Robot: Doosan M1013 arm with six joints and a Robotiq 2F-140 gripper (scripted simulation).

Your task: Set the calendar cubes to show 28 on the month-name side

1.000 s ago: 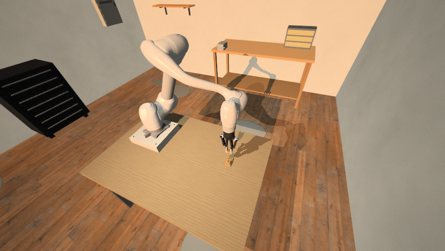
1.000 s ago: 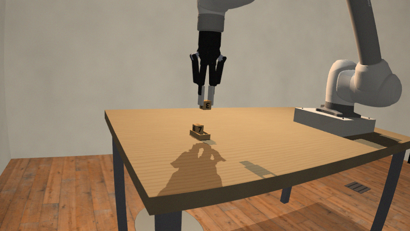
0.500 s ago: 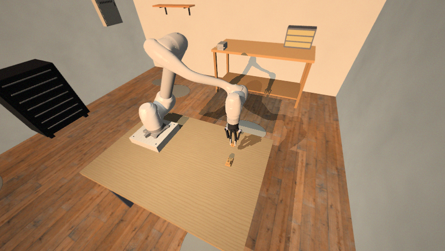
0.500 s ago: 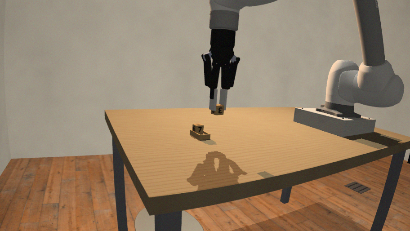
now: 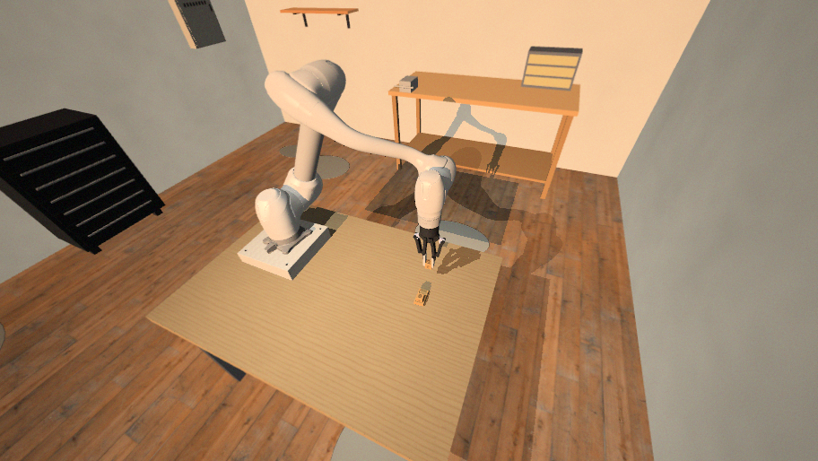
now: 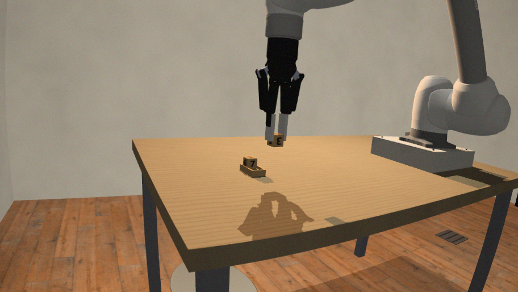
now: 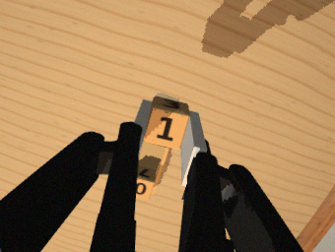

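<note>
My gripper [image 5: 428, 262] [image 6: 276, 132] [image 7: 167, 121] is shut on a wooden number cube [image 6: 278, 140] [image 7: 167, 130] and holds it above the table. Its upper face reads 1; the side towards the exterior camera shows an upside-down 3. The second cube [image 5: 421, 296] [image 6: 250, 162] [image 7: 144, 173] sits in one end of the small wooden tray [image 6: 258, 174]. It shows 7 and 6 on its sides and, in the wrist view, 0 on top. The tray's other end is empty, nearer the exterior camera. The month's name is not readable. The fingers hide the held cube's gripped faces.
The wooden table [image 5: 343, 320] [image 6: 203, 188] carries the arm's white base block [image 5: 286, 257] [image 6: 420, 154]. The gripper's shadow falls on the table near its edge. A workbench [image 5: 486, 94] stands by the back wall.
</note>
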